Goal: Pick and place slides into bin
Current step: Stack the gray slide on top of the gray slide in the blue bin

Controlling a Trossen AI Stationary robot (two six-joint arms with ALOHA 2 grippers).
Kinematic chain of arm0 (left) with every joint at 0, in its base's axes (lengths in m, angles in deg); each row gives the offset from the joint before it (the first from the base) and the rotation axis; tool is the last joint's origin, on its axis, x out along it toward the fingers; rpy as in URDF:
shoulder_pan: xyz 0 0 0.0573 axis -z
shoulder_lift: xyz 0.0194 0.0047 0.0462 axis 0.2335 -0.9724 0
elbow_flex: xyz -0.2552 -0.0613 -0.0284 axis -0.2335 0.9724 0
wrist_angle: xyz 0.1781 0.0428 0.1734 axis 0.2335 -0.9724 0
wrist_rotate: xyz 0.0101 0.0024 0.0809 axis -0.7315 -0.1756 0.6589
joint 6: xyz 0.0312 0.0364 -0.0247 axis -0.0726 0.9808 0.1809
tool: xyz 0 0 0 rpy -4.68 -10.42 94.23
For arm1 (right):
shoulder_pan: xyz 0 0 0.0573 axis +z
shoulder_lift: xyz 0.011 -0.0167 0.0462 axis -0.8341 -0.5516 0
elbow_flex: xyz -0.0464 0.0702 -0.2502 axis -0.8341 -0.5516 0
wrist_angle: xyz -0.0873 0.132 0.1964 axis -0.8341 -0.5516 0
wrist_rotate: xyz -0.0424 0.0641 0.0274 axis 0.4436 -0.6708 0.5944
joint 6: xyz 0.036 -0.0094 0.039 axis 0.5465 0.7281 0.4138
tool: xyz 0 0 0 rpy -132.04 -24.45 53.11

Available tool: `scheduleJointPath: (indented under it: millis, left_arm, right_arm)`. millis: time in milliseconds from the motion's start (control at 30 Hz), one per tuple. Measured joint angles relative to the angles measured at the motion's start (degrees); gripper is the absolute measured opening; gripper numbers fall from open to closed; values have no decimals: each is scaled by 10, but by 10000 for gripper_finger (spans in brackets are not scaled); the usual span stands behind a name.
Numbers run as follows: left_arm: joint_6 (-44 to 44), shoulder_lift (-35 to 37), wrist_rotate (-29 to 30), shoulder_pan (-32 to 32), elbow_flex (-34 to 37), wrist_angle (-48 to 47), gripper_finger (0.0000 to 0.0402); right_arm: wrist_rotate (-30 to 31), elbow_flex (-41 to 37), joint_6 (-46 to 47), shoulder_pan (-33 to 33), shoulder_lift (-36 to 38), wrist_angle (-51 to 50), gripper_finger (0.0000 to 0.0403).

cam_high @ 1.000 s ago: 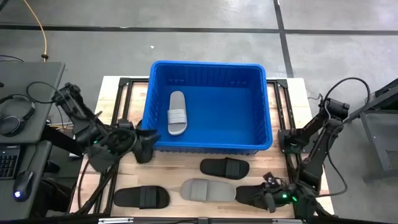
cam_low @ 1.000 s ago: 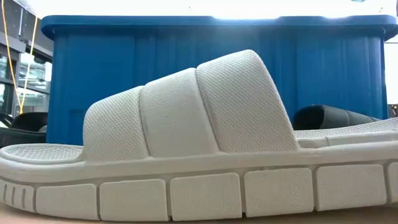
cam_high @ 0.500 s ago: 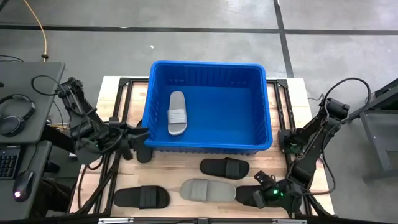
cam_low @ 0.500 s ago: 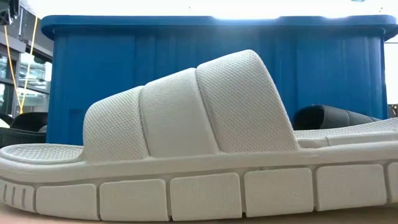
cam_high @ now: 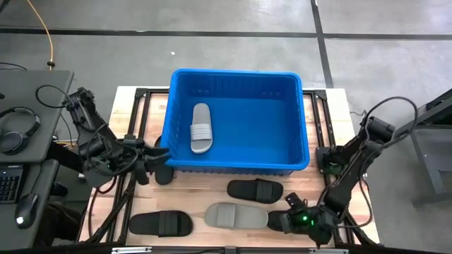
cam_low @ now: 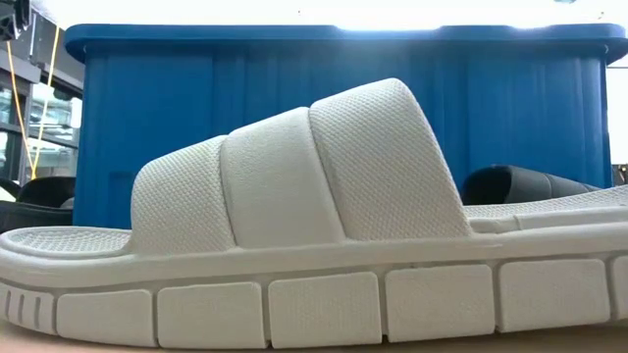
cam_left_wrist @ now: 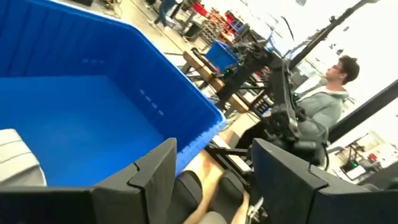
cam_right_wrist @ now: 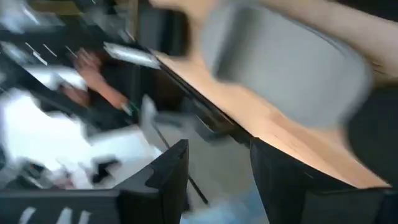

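Observation:
The blue bin (cam_high: 236, 77) stands at the table's far middle with one light grey slide (cam_high: 201, 128) lying flat on its floor. On the table in front of it lie a black slide (cam_high: 255, 190), a grey slide (cam_high: 236, 215) that fills the low view (cam_low: 294, 226), a black slide (cam_high: 161, 224), and another black slide (cam_high: 275, 223) partly under my right gripper. One more black slide (cam_high: 164, 176) lies at the bin's near left corner. My left gripper (cam_high: 159, 152) (cam_left_wrist: 214, 149) is open and empty at that corner. My right gripper (cam_high: 291, 216) (cam_right_wrist: 217, 149) is open, low over the near right slide.
The bin's rolled rim (cam_left_wrist: 186, 106) stands just ahead of my left fingers. A desk with headphones (cam_high: 18, 130) stands left of the table. A person (cam_left_wrist: 323, 106) sits beyond the table's right side. Bare wood shows at the table's near left (cam_high: 123, 204).
My left gripper has drawn back from the black slide by the bin's near left corner, a little toward the table's left and far edges. My right gripper has moved along the near edge toward the table's left, over the near right black slide. The slides lie as before.

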Motion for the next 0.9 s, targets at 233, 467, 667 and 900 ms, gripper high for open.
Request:
scheduleJointPath:
  millis: [233,467,667,900]
  left_arm:
    - [-5,0,-47,0,0,-16,198]
    - [35,1,-105,0,0,-17,198]
    - [43,9,-105,0,-3,-12,198]
    - [43,29,-137,0,-3,-13,198]
  right_arm:
    - [106,0,51,-13,-77,137,165]
    - [87,35,77,-43,-161,167,165]
    - [66,98,74,-76,-218,164,165]
    - [46,176,51,-112,-266,100,165]
